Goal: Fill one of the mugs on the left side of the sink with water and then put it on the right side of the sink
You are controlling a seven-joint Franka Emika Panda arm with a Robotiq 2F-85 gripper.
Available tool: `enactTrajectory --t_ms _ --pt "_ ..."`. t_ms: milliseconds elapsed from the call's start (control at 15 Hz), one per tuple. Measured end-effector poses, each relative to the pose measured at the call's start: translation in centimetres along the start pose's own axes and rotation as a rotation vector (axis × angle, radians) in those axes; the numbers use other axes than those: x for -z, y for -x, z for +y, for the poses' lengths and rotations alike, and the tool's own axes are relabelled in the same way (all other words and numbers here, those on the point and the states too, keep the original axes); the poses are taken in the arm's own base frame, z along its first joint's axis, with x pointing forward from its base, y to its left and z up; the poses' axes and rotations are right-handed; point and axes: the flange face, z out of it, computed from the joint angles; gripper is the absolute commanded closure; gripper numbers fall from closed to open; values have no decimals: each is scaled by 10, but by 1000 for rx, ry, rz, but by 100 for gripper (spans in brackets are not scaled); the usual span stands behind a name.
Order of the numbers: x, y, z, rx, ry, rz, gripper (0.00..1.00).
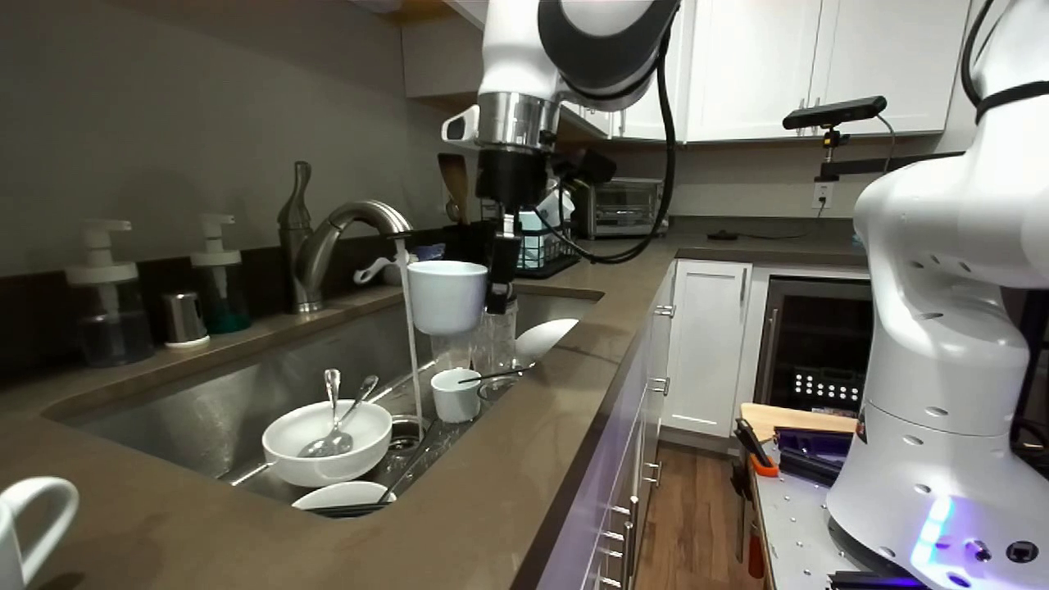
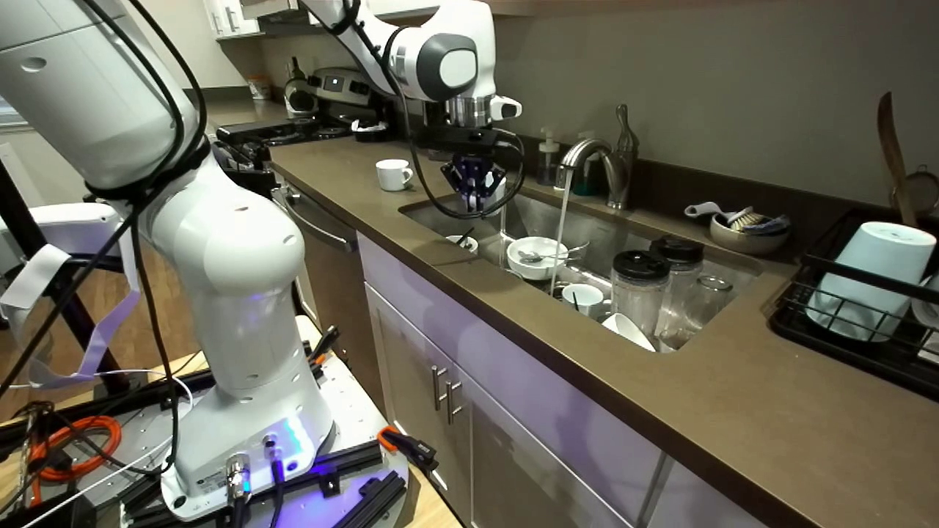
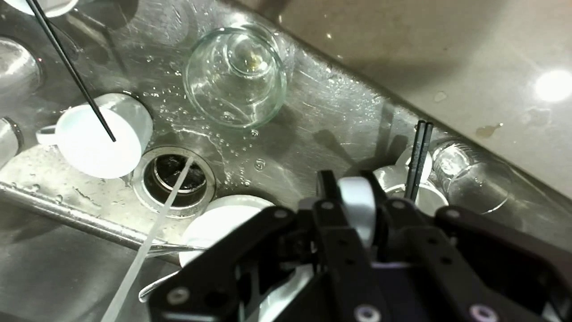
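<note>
My gripper (image 1: 497, 299) is shut on the handle of a white mug (image 1: 447, 299), held upright above the sink (image 1: 246, 393). In an exterior view the gripper (image 2: 475, 202) hides most of the mug (image 2: 497, 187). In the wrist view the handle (image 3: 357, 205) sits between the fingertips (image 3: 351, 181). The mug's inside is hidden. Water (image 2: 563, 235) runs from the chrome faucet (image 2: 620, 176) down to the drain (image 3: 178, 179), beside the mug and apart from it. The like mug (image 2: 392, 174) stands on the counter; its handle shows at an edge (image 1: 49, 516).
In the sink are a white bowl (image 1: 328, 459) with spoons, a small white cup (image 1: 455, 397) with a black stick, and jars with black lids (image 2: 640, 271). Soap dispensers (image 1: 106, 319) stand behind the sink. A black dish rack (image 2: 807, 315) stands beside it on the counter.
</note>
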Motion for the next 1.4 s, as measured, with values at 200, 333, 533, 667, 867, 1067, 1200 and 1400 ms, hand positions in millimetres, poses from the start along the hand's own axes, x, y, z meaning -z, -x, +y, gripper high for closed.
enactTrajectory --t_ms 200,333,533,667,867,1067,1200,1400 --pt "2 -1 16 -9 -6 -13 92" --pt "3 -4 29 -12 -7 -19 93" --pt "2 -10 47 -16 -7 -28 93" --pt "0 -15 57 -19 -8 -37 92" --pt "-6 -23 70 -21 -8 -49 84" --pt "-12 -23 71 -22 -12 -62 84" --pt "-12 -23 70 -19 -12 -63 95" --pt "-15 -23 70 -16 -4 -72 95"
